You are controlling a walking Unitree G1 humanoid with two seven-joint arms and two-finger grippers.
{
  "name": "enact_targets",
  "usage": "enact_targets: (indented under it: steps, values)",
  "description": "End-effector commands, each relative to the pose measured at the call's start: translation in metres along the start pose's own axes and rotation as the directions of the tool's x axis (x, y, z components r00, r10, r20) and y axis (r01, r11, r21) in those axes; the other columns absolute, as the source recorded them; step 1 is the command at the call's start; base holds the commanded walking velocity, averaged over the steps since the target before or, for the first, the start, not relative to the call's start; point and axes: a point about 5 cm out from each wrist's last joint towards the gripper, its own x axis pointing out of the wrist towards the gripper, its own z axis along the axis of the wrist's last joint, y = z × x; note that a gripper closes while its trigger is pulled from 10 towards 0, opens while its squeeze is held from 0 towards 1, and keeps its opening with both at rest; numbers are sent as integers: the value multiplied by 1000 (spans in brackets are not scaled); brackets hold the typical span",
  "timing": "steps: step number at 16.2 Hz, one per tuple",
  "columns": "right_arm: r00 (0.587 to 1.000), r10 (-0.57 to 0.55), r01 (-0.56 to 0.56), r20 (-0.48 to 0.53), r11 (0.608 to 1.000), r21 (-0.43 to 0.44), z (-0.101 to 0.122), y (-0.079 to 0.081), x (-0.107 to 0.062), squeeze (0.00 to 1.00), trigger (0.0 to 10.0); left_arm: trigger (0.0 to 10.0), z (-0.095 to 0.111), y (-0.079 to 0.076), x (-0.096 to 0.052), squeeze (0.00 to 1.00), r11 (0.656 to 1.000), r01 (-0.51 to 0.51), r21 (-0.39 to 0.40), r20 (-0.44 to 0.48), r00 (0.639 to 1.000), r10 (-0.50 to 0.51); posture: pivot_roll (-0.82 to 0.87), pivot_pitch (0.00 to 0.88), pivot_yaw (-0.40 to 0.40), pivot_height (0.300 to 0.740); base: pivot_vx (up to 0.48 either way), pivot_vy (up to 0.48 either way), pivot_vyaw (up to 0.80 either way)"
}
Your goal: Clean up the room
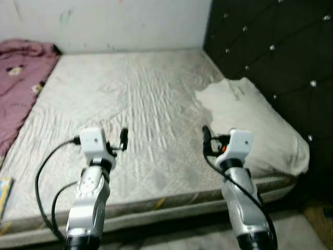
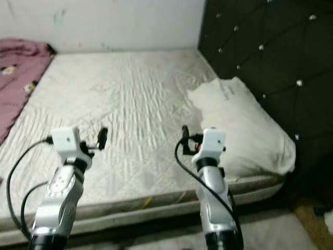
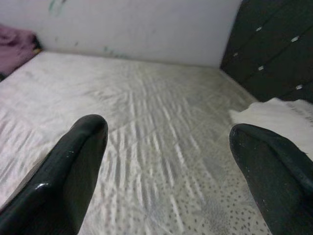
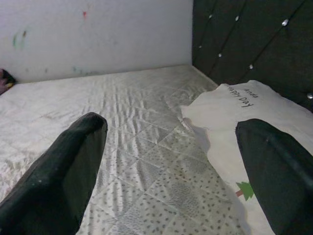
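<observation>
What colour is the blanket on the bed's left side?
Pinkish purple blanket, clearest in the left eye view.

- Mattress (image 1: 135, 104): off-white, quilted diamond stitching, fine dark speckle print near my fingers.
- Pillow (image 1: 255, 122) at 3 o'clock: cream, dark lettering, small green tree motif.
- Headboard (image 1: 270, 47): black tufted, silver studs.
- Blanket (image 1: 18, 78) at 10 o'clock: mauve-pink, cartoon print.
- Wall (image 1: 104, 23): white, green and red smudges.
- My fingers (image 3: 63, 181): glossy black.
</observation>
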Motion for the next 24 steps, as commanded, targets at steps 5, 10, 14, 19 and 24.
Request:
enact_targets:
  steps: [5,10,14,19,24]
  values:
    - [1000,14,-15,14,1000,17,5,6,4,0,10000,10000,2,5,2,0,1000,-22,16,-3,1000,22,10,0,14,740,0,480,0]
    - [1000,18,-18,7,1000,20,4,8,6,0,10000,10000,3,6,4,0,999,-28,22,-1,1000,28,13,0,16,740,0,480,0]
    - [1000,16,-16,7,1000,22,4,7,7,0,10000,10000,4,5,6,0,999,-27,27,1,1000,27,11,0,17,740,0,480,0]
    - [1000,17,-17,0,1000,18,4,7,8,0,10000,10000,4,4,6,0,999,-32,28,2,999,32,12,0,15,740,0,480,0]
    - [1000,18,-18,-6,1000,12,3,7,8,0,10000,10000,4,3,6,0,999,-31,22,7,999,31,12,0,11,740,0,480,0]
